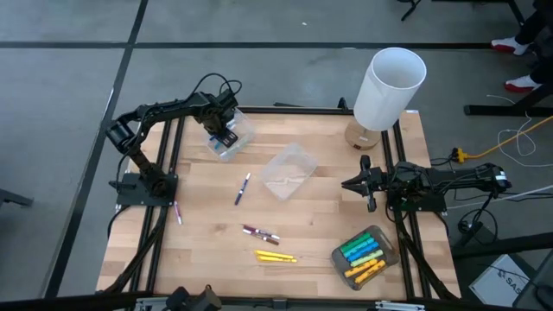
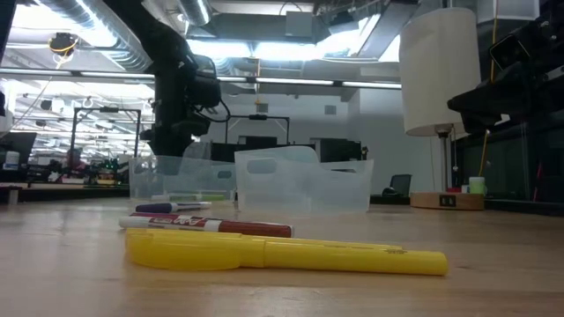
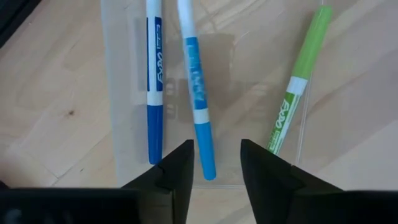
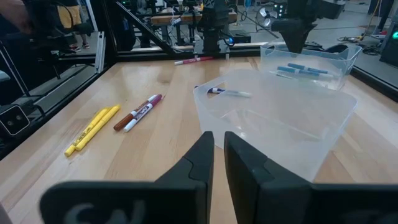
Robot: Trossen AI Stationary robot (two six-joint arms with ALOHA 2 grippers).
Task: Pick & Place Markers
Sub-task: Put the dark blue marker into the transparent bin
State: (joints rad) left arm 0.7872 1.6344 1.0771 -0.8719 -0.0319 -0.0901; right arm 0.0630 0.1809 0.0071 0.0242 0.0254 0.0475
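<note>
My left gripper (image 3: 216, 144) hangs open, pointing down, over a clear tub (image 1: 244, 130) at the table's far left. Below it, on the tub's floor, lie a dark blue marker (image 3: 154, 81), a light blue marker (image 3: 196, 87) and a green marker (image 3: 298, 81). Nothing sits between the fingers. Loose markers lie flat on the wood: a blue-and-white one (image 1: 242, 188), maroon ones (image 1: 261, 232), yellow ones (image 1: 275, 256), and one by the left arm's base (image 1: 177, 212). My right gripper (image 4: 217, 142) rests shut at the right edge (image 1: 350, 184).
An empty clear tub (image 1: 289, 170) stands mid-table, in front of my right gripper. A third tub (image 1: 339, 259) at the near right holds several green, blue and yellow markers. A white lamp (image 1: 390, 82) stands at the far right corner. Bare wood lies between the loose markers.
</note>
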